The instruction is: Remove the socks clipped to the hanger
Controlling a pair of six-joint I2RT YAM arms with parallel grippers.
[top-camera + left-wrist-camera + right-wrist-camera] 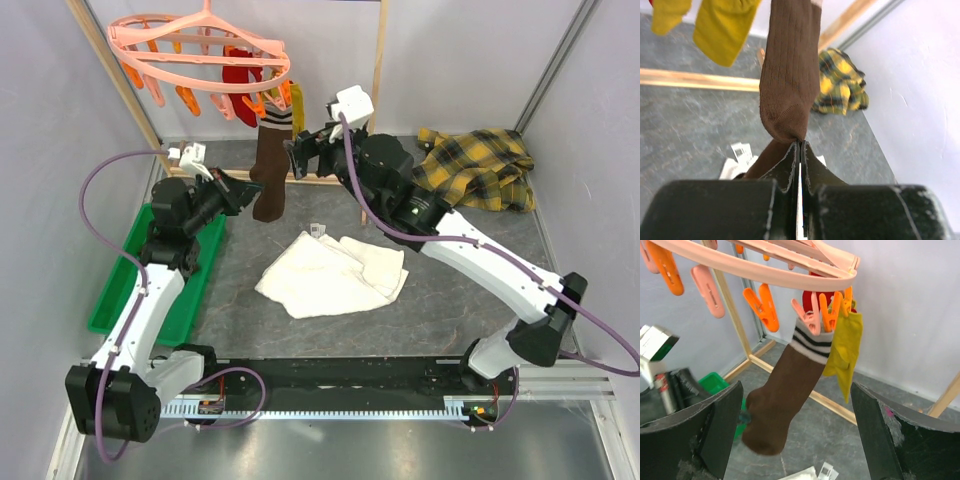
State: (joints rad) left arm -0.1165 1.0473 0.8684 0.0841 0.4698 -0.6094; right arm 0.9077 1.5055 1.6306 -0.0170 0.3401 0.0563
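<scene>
The salmon-pink hanger ring [200, 60] hangs at the top left, with pink and orange clips [812, 317]. A dark brown sock [268, 170] with a striped cuff hangs from a clip; it also shows in the right wrist view [785, 395]. A mustard yellow sock [845, 352] hangs beside it, and a red sock [240, 70] further back. My left gripper [243, 190] is shut on the brown sock's heel [787, 95]. My right gripper [300, 152] is open, just right of the brown sock, below the ring.
A wooden frame rack [330, 178] stands behind the hanger. A white towel [330, 270] lies mid-table. A yellow-black plaid shirt [480, 165] lies at the back right. A green bin [125, 285] sits at the left.
</scene>
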